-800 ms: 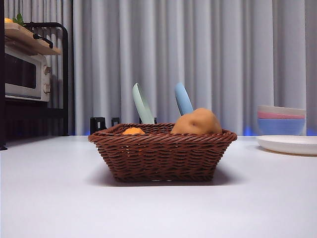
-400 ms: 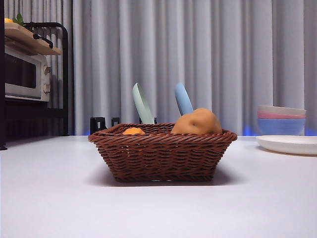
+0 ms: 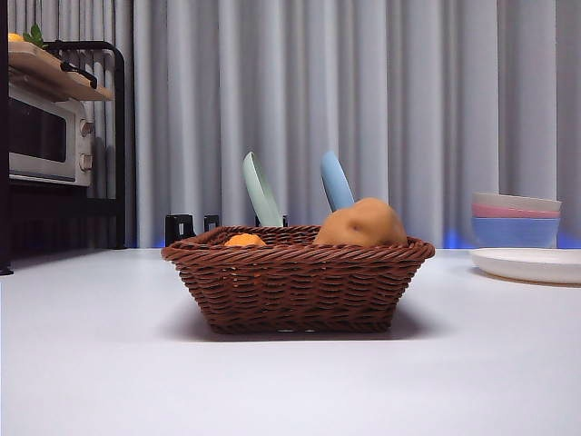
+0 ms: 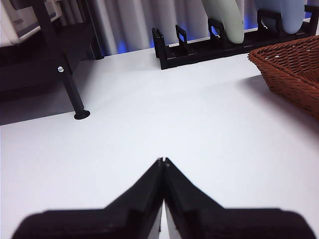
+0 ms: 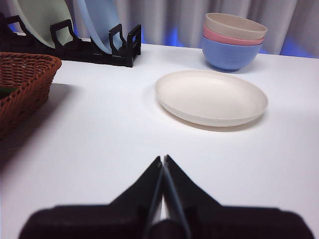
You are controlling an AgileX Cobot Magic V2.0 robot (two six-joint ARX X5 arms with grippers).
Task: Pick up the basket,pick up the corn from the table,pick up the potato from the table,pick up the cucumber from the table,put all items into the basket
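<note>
Both claws sit idle with their black jaws pressed together on nothing: the left claw (image 4: 163, 162) low over the smooth white tabletop (image 4: 149, 119), the right claw (image 5: 163, 159) the same.

Ahead of the left claw and off to one side lies a corner of the one wide, shallow basket of dark reddish-brown woven wicker (image 4: 291, 69), well apart from the tips. Past it stands a black slotted rack (image 4: 199, 47) holding two upright plates, one pale green (image 4: 227, 20) and one light blue (image 4: 289, 12).

Ahead of the right claw rests one shallow round cream plate (image 5: 212, 97), with a stack of three bowls (image 5: 233, 40) beyond it: beige on pink on blue. The basket's braided rim (image 5: 30, 62) shows off to the side.

From the front, the basket (image 3: 295, 282) stands flat on the tabletop. One smooth, matte tan-brown potato (image 3: 361, 223) rises above its rim, and one orange-yellow glossy corn cob (image 3: 245, 241) just peeks over. I can't make out the cucumber for certain.

Nothing has moved since a second ago; basket, potato and corn lie exactly as before.
</note>
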